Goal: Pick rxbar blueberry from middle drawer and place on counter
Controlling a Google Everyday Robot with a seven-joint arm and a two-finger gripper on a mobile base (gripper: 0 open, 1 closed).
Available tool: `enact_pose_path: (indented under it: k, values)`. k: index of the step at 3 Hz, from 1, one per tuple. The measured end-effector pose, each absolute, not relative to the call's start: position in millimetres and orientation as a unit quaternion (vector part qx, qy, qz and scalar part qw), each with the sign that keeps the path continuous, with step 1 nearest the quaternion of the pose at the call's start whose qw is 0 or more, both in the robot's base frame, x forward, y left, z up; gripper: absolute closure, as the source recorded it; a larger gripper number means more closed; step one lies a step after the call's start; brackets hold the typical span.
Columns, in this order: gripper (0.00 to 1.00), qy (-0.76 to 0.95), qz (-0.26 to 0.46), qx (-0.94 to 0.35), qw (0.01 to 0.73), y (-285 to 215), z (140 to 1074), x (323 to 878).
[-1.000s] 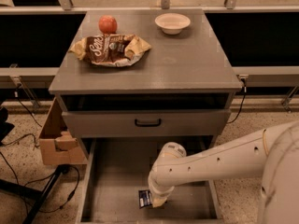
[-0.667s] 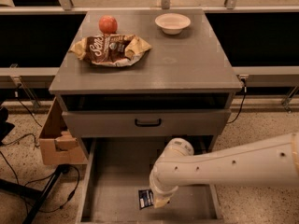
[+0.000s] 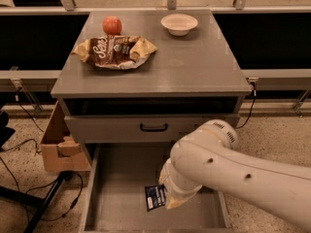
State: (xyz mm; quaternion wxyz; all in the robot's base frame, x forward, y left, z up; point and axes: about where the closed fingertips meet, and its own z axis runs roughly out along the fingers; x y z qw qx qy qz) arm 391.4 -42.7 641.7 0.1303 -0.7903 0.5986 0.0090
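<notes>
The rxbar blueberry (image 3: pixel 154 197), a small dark navy wrapper with white lettering, sits tilted at the tip of my gripper (image 3: pixel 164 199), well above the floor of the open middle drawer (image 3: pixel 121 178). The gripper is shut on the bar's right end and is mostly hidden behind my white wrist and arm (image 3: pixel 209 164), which reaches in from the right. The counter (image 3: pixel 194 67) is the grey cabinet top above.
On the counter lie a brown-and-yellow snack bag (image 3: pixel 114 51), a red apple (image 3: pixel 112 24) and a white bowl (image 3: pixel 179 23). The shut upper drawer front with a black handle (image 3: pixel 153 127) overhangs the open drawer. A cardboard box (image 3: pixel 60 147) and cables are on the floor at the left.
The bar has risen a lot and shifted right with the gripper. My arm has swung closer and fills more of the lower right.
</notes>
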Motion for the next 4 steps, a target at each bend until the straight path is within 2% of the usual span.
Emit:
enact_pose_path:
  k: [2, 4]
  values:
    - [1.0, 0.621, -0.029, -0.769, 0.145, -91, 811, 406]
    - [1.0, 0.694, -0.121, -0.666, 0.246, -153, 927, 482]
